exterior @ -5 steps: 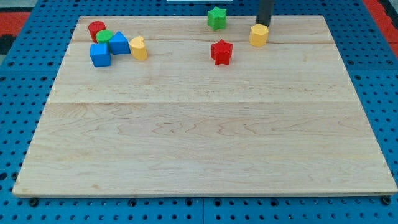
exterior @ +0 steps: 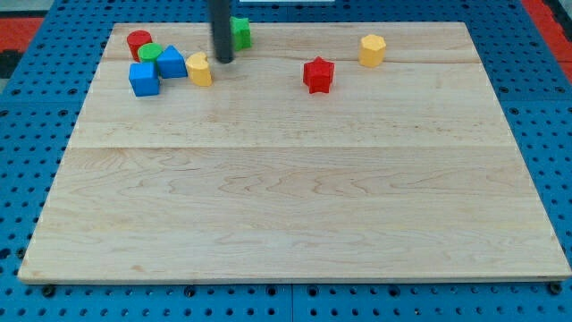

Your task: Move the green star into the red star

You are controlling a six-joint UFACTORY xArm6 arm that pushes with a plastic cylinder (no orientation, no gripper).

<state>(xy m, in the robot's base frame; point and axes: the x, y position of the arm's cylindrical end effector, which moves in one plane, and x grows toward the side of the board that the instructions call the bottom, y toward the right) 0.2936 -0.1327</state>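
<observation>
The green star lies near the board's top edge, left of centre, partly hidden behind my rod. The red star lies well to its right and a little lower, apart from it. My tip rests on the board just below and left of the green star, between it and the yellow heart-shaped block.
A cluster sits at the top left: a red cylinder, a green cylinder, a blue block and a blue cube. A yellow hexagon lies at the top right. The wooden board lies on a blue pegboard.
The rod has swept from beside the yellow hexagon to the view's left. The green star has moved left along the top edge, farther from the red star.
</observation>
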